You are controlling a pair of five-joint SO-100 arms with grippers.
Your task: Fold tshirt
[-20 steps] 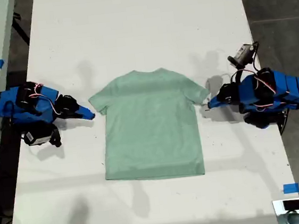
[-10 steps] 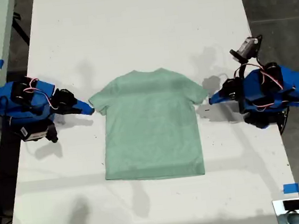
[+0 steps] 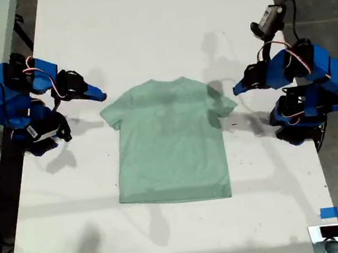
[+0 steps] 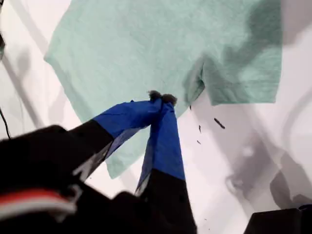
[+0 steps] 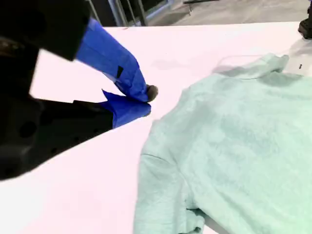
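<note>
— Exterior view: where does the tshirt (image 3: 170, 141) lie?
— Flat, mid-table (image 3: 147, 32), between my grippers.
— Their state?
— My first gripper (image 3: 236, 89), by one sleeve, has its jaws together, empty; my second gripper (image 3: 102, 97), beside the other, likewise.

My first pincer (image 4: 161, 99) and second pincer (image 5: 146, 100) hover closed, empty.

no readable text, plain tshirt (image 3: 170, 141), nothing legible, perhaps too small
</note>
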